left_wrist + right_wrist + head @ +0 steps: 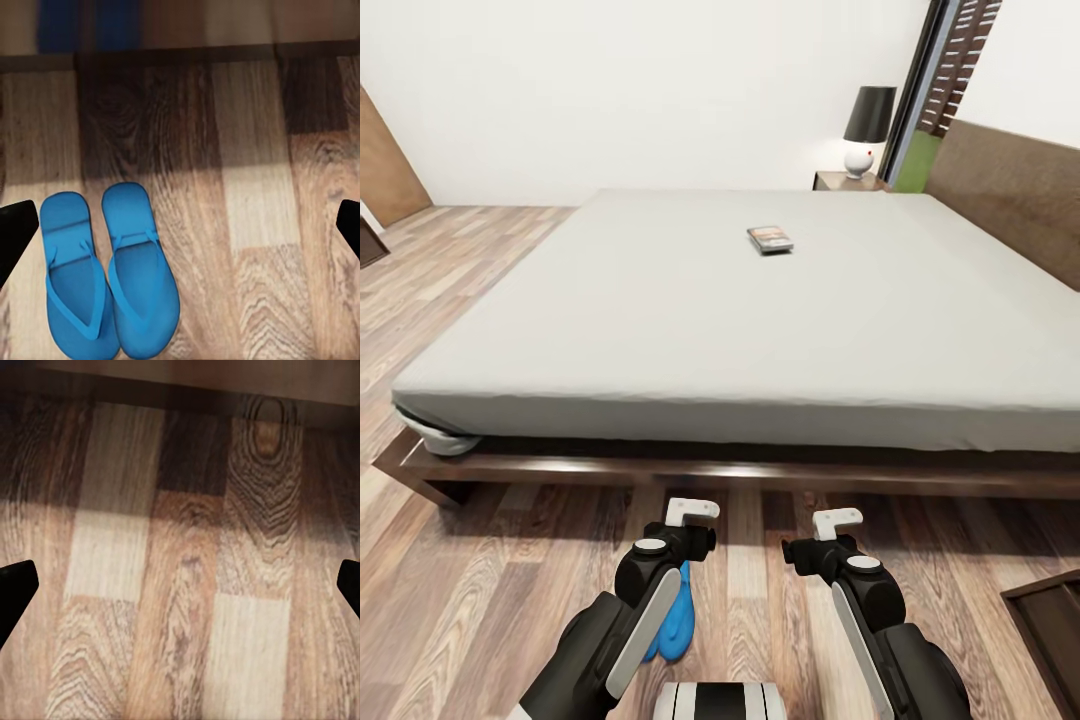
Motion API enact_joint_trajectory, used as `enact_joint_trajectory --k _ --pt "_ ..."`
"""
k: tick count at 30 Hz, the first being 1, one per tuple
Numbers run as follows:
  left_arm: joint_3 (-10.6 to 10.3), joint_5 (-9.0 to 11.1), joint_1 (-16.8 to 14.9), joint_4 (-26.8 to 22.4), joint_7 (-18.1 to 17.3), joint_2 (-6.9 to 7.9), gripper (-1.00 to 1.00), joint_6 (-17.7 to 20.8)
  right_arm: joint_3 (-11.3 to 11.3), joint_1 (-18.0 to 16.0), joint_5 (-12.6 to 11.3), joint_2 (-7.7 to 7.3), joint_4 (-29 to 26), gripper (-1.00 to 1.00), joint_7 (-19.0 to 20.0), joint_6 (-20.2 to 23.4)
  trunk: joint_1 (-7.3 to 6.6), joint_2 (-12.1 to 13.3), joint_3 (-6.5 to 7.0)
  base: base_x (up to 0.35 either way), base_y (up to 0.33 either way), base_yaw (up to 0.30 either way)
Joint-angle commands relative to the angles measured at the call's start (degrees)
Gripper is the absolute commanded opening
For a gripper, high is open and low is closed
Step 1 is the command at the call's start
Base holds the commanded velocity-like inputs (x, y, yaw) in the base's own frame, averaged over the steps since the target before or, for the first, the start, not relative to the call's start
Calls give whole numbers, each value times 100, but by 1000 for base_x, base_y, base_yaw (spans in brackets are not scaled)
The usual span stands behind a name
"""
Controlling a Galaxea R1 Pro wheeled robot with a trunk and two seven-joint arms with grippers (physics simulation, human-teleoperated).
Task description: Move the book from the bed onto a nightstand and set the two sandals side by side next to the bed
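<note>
The book [770, 238] lies flat on the off-white mattress of the bed [690, 330], toward its far middle. A nightstand [848, 181] stands at the bed's far corner. Two blue sandals [75, 279] [139, 271] lie side by side on the wood floor, heels toward the bed frame [180, 56]. In the head view one sandal [678, 618] peeks out from behind my left arm. My left gripper [180, 229] hangs open over the floor beside the sandals, with nothing between its fingers. My right gripper [180, 585] is open over bare planks. Both grippers [685, 545] [815, 552] hover just in front of the bed's near side.
A lamp [868, 128] with a black shade stands on the nightstand. A dark cabinet corner [1055, 620] juts in at the lower right. The headboard [1010, 195] runs along the bed's right end. A brown door [385, 150] is at far left.
</note>
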Motion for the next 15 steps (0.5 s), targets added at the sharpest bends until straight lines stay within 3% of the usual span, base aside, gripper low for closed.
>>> enact_joint_trajectory --k 1,15 --pt "-8 60 -4 -6 57 1 100 11 8 -3 -1 0 -5 100 -30 27 -1 -2 5 0 0 0" --pt "-8 60 -4 -7 57 2 100 11 8 -2 -1 0 -4 100 -30 21 -1 -2 133 0 0 0"
